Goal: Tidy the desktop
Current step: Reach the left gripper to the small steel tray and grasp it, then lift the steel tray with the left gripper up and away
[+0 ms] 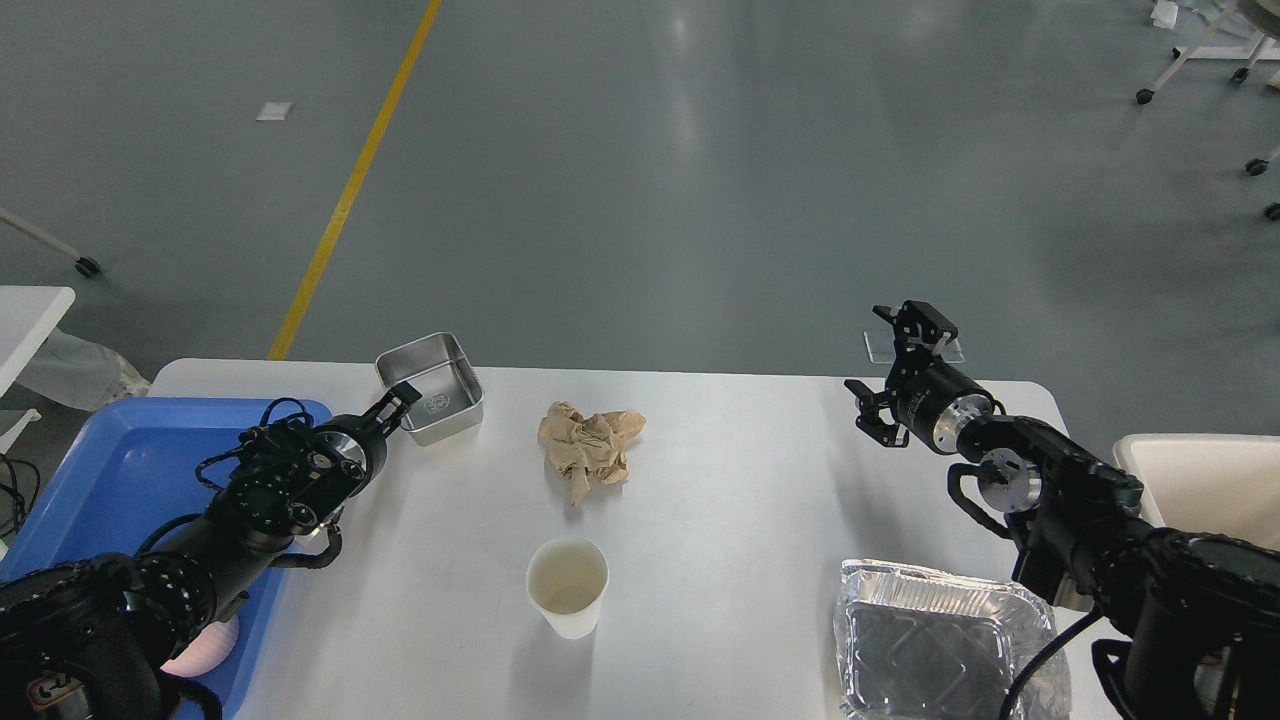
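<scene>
The desktop is a wide white tabletop. On it lie a crumpled brown paper, a white paper cup, a small steel pan and a foil container. My left gripper reaches from the blue tray side and its tip overlaps the pan's near-left wall. It is small and dark, so its fingers cannot be told apart. My right gripper hovers over the far right of the desktop with its fingers spread and nothing between them.
A blue tray sits at the desktop's left end. A pink mug in it is mostly hidden under my left arm. A white bin stands off the right edge. A small white side table is at far left.
</scene>
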Available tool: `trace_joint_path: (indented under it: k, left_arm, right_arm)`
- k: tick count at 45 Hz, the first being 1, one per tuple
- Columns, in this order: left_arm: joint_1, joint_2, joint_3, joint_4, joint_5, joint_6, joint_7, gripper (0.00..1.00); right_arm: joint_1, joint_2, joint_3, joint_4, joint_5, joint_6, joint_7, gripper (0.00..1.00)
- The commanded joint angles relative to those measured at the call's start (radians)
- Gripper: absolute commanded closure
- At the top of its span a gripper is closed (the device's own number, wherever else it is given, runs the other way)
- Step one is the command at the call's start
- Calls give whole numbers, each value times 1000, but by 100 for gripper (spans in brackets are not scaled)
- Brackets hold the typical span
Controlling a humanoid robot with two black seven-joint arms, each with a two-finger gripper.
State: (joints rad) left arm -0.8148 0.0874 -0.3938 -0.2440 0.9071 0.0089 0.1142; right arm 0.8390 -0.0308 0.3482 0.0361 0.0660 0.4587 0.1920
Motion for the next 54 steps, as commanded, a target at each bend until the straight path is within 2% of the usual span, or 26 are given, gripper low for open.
trace_joint_path:
  k: [1,6,12,21,28,45,54]
  left_arm:
    - [-3,-1,1,0,12,-1,-4,23]
    - [-11,-3,1,-1,13,-6,-5,30]
    - [-21,-14,4,-1,13,-17,-5,43]
    - [-37,-17,62,-1,6,-23,-7,55]
    - [-37,-20,76,-1,4,-24,-21,57]
    - [-26,-18,87,-1,3,-23,-21,58]
    - [-26,-20,87,-1,3,-24,-22,68]
  right_arm:
    - [0,0,0,1,0,0,0,0]
    - [0,0,0,1,0,0,0,0]
    - [0,-5,0,-1,0,0,0,0]
    - [3,-23,0,1,0,1,-2,0]
    - [5,-24,0,1,0,1,-3,0]
    - [0,-34,-11,-1,0,1,-3,0]
    - [0,-40,-12,-1,0,1,-3,0]
